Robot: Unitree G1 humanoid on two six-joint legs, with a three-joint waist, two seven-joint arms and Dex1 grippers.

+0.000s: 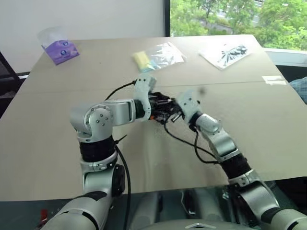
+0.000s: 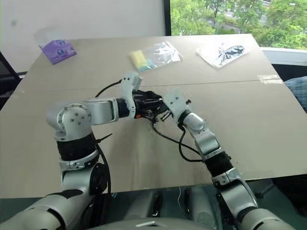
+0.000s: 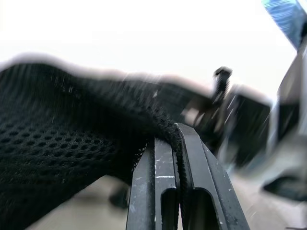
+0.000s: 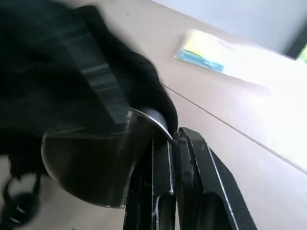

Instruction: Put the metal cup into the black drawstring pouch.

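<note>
Over the middle of the table, my two grippers meet. The black drawstring pouch (image 3: 57, 143) is a dark mesh bag, and my left gripper (image 3: 175, 132) is shut on the edge of its fabric. My right gripper (image 4: 171, 136) is shut on the thin rim of the metal cup (image 4: 91, 163), a shiny steel tumbler. The cup lies against the pouch (image 4: 57, 57), whose dark cloth drapes over and behind it. From the head views the pouch (image 1: 162, 104) is a small dark clump between the left gripper (image 1: 157, 105) and the right gripper (image 1: 173, 114), and the cup is hidden there.
A purple packet (image 1: 61, 50) lies at the table's far left. A clear bag with a yellow item (image 1: 156, 56) and another with a black item (image 1: 225, 53) lie along the far edge. Black cables hang from both wrists. The tan table (image 1: 268, 134) ends near my body.
</note>
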